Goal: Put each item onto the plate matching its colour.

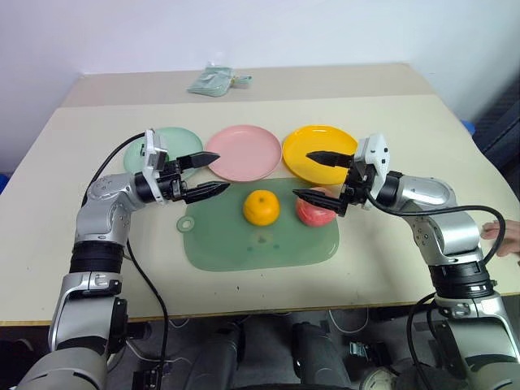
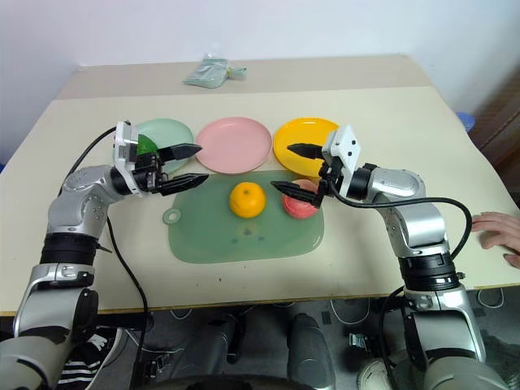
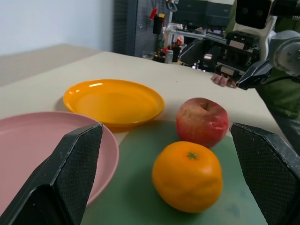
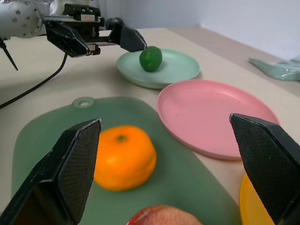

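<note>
Green piece (image 4: 150, 58) already sits on my mint plate (image 4: 178, 65), upper left of frame. Both my left gripper (image 1: 207, 173) and right gripper (image 1: 315, 175) hang spread, empty. Orange (image 1: 261, 206) and apple (image 1: 315, 210) wait mid-frame on the mat (image 1: 244, 248); next, 1 gripper must straddle the orange for the yellow plate (image 1: 318, 152).

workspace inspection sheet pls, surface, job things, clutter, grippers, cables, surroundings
surface: beige table with a pale green mat in the middle
job's things: green fruit on the green plate; pink plate and yellow plate bare; orange and apple on the mat
clutter: crumpled bag at the far edge
grippers: left gripper open, empty, beside the green plate; right gripper open, empty, above the apple
cables: black cable along the left arm, another along the right
surroundings: white wall behind; a person's hand on the table's right edge
</note>
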`<state>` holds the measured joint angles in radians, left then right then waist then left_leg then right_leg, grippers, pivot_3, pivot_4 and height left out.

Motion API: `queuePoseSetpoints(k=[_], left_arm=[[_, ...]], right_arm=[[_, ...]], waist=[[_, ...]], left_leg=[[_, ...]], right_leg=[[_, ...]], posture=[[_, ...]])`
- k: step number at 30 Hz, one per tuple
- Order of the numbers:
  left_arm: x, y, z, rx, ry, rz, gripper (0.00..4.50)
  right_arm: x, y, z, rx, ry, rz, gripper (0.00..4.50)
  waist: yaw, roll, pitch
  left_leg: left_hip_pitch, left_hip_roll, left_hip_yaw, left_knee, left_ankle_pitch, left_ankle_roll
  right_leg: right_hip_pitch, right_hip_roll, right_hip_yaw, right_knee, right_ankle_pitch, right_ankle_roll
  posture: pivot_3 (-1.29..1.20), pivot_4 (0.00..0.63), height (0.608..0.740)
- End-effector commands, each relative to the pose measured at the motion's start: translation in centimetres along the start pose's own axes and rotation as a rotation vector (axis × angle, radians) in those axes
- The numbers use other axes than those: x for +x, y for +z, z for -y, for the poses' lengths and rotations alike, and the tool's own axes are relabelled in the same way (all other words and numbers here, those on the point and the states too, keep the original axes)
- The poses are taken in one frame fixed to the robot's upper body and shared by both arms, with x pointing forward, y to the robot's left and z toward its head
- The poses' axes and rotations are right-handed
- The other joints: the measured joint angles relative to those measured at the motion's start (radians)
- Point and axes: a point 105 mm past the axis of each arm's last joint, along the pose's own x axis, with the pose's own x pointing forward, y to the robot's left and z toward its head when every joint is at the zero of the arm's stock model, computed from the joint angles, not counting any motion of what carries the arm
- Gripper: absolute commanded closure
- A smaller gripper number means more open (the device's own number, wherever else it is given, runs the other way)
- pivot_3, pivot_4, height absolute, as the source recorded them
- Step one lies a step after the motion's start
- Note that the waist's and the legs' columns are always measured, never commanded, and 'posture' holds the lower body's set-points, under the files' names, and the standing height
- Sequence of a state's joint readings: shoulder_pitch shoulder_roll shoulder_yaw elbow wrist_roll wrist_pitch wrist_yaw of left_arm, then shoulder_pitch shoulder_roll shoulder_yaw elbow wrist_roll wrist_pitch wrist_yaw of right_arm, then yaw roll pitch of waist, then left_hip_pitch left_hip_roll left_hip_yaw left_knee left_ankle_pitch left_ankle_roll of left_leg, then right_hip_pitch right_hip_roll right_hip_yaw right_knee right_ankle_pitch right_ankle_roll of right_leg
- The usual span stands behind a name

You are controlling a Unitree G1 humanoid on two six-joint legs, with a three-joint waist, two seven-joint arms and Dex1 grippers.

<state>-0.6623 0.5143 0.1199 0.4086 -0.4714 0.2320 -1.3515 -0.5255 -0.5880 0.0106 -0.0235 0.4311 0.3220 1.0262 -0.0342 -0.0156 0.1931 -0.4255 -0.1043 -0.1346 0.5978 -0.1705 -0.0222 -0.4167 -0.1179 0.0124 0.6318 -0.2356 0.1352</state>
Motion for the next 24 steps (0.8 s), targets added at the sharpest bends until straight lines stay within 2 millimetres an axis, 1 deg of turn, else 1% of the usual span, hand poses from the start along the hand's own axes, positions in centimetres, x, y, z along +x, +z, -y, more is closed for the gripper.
queuePoseSetpoints(k=[1,3,5,7,10,13,16,21,23,24], left_arm=[[-0.2,1.1,0.5,0.044,-0.029,0.015,0.07],[-0.2,1.1,0.6,0.046,-0.030,0.014,0.07],[-0.3,0.8,0.7,0.048,-0.036,0.002,0.07],[-0.4,0.5,1.0,0.034,-0.048,-0.015,0.07],[-0.7,0.5,1.4,0.033,-0.069,-0.019,0.07],[-0.9,0.4,1.5,0.025,-0.079,-0.031,0.07],[-0.9,0.6,1.5,0.032,-0.076,-0.032,0.07],[-0.5,1.0,1.7,0.036,-0.081,-0.028,0.07],[-0.4,1.1,1.8,0.037,-0.083,-0.030,0.07],[-0.3,1.1,1.8,0.038,-0.083,-0.031,0.07]], right_arm=[[-0.6,1.3,0.1,-0.049,0.000,0.018,0.00],[-0.5,1.4,0.2,-0.048,-0.002,0.020,0.00],[-0.6,1.0,0.1,-0.044,0.000,0.001,0.00],[-0.9,0.0,0.0,-0.057,0.006,-0.062,0.00],[-1.2,-0.8,-0.1,-0.039,0.014,-0.110,0.00],[-1.3,-1.0,-0.5,-0.007,0.027,-0.133,0.00],[-1.1,-0.8,-0.4,-0.006,0.018,-0.121,0.00],[-1.0,-1.2,-0.2,-0.011,0.003,-0.140,0.00],[-1.1,-1.8,0.0,-0.017,-0.006,-0.174,0.00],[-1.2,-2.4,0.2,-0.026,-0.015,-0.206,0.00]], waist=[[0.001,0.000,0.000],[0.000,0.000,0.000],[-0.001,0.000,0.000],[-0.001,0.000,0.000],[0.000,0.000,0.000],[0.000,0.000,0.000],[0.001,0.000,0.000],[0.003,0.000,0.000],[0.004,0.000,0.000],[0.004,0.000,0.000]], left_leg=[[0.000,0.000,0.000,0.000,0.000,0.000],[0.000,0.000,0.000,0.000,0.000,0.000],[0.000,0.000,0.000,0.000,0.000,0.000],[0.000,0.000,0.000,0.000,0.000,0.000],[0.000,0.000,0.000,0.000,0.000,0.000],[0.000,0.000,0.000,0.000,0.000,0.000],[0.000,0.000,0.000,0.000,0.000,0.000],[0.000,0.000,0.000,0.000,0.000,0.000],[0.000,0.000,0.000,0.000,0.000,0.000],[0.000,0.000,0.000,0.000,0.000,0.000]], right_leg=[[0.000,0.000,0.000,0.000,0.000,0.000],[0.000,0.000,0.000,0.000,0.000,0.000],[0.000,0.000,0.000,0.000,0.000,0.000],[0.000,0.000,0.000,0.000,0.000,0.000],[0.000,0.000,0.000,0.000,0.000,0.000],[0.000,0.000,0.000,0.000,0.000,0.000],[0.000,0.000,0.000,0.000,0.000,0.000],[0.000,0.000,0.000,0.000,0.000,0.000],[0.000,0.000,0.000,0.000,0.000,0.000],[0.000,0.000,0.000,0.000,0.000,0.000]], posture=[[0.00,0.150,0.740],[0.00,0.150,0.740],[0.00,0.150,0.740],[0.00,0.150,0.740],[0.00,0.150,0.740],[0.00,0.150,0.740],[0.00,0.150,0.740],[0.00,0.150,0.740],[0.00,0.150,0.740],[0.00,0.150,0.740]])
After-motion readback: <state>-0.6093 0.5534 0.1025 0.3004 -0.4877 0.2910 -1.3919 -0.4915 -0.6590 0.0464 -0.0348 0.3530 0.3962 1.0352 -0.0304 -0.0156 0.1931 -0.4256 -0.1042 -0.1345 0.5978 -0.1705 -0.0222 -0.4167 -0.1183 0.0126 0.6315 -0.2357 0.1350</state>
